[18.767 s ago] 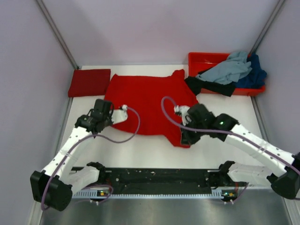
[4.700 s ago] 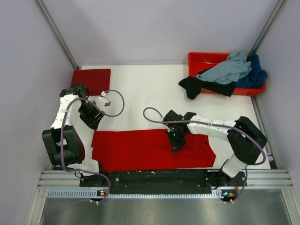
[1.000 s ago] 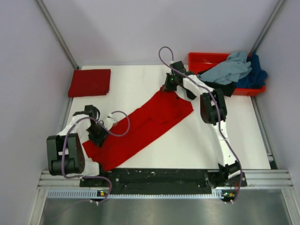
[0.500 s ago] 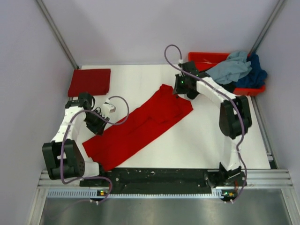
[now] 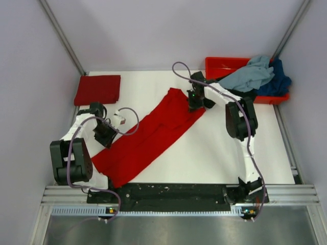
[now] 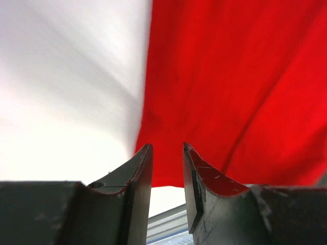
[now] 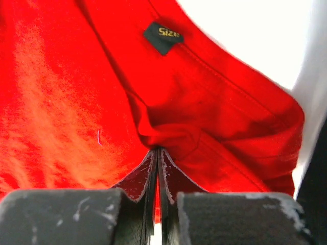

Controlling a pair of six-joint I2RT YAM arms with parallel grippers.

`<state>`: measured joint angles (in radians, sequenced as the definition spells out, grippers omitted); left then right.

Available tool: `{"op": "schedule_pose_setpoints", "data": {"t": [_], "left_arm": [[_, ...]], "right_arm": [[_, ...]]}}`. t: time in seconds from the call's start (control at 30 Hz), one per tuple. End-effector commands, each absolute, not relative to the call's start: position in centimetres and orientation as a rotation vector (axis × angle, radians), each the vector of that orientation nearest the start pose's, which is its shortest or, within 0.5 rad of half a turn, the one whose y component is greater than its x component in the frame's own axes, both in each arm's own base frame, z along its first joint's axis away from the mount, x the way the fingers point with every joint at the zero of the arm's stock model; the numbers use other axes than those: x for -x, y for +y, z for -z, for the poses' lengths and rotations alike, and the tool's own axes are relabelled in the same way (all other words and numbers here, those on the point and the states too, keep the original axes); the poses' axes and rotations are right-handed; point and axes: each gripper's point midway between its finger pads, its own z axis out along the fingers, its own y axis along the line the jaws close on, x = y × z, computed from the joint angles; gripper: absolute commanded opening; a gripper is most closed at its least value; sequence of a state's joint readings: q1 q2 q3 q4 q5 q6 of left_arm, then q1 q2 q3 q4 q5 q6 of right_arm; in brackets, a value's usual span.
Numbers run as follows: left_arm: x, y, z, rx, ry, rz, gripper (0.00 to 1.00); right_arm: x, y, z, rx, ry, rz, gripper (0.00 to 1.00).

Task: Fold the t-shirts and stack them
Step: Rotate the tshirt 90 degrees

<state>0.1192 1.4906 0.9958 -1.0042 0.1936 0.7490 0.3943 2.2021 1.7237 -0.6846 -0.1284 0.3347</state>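
Note:
A bright red t-shirt (image 5: 148,135), folded into a long strip, lies diagonally on the white table. My right gripper (image 5: 194,101) is shut on a bunched fold at its far right end, near the collar; the right wrist view shows the jaws (image 7: 157,150) pinching the cloth below a black size label (image 7: 163,35). My left gripper (image 5: 104,133) sits at the strip's left edge. In the left wrist view it (image 6: 167,149) is open a little and empty, with red cloth (image 6: 230,76) just beyond. A folded darker red t-shirt (image 5: 97,89) lies at the far left.
A red-orange tray (image 5: 220,65) at the far right holds a grey-blue shirt (image 5: 250,74) and a dark blue one (image 5: 280,79). A black shirt (image 5: 232,95) hangs over its front edge, close to my right gripper. Grey walls enclose the table.
My right gripper has moved farther away, toward the tray, with the shirt's far end. My left gripper has come down lower by the shirt's left edge.

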Motion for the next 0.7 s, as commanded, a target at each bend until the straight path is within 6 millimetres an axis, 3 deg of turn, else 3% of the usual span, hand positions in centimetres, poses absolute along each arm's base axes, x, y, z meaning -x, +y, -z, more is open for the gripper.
{"op": "schedule_pose_setpoints", "data": {"t": [0.0,0.13,0.3,0.4,0.53,0.67], "left_arm": [[-23.6,4.6,-2.9,-0.914,2.891,-0.053,0.34],[-22.0,1.2,-0.2,-1.099,2.895,-0.007,0.33],[-18.3,-3.5,1.3,-1.391,2.839,0.113,0.32],[-15.6,-5.0,1.1,-1.472,2.843,0.243,0.32],[-14.6,-5.8,-0.6,-1.457,2.815,0.312,0.29],[-14.4,-8.4,-5.1,-1.464,2.678,0.52,0.34]], "right_arm": [[-46.7,21.3,2.2,0.038,2.89,-0.291,0.0],[-52.4,23.1,2.3,-0.151,2.818,-0.516,0.0],[-59.0,23.5,-0.3,-0.239,2.55,-0.727,0.0],[-62.0,23.2,-3.6,-0.277,2.41,-0.781,0.0],[-64.1,24.0,-8.8,-0.172,2.251,-0.833,0.0],[-62.8,24.7,-13.8,0.005,2.181,-0.835,0.17]]}}
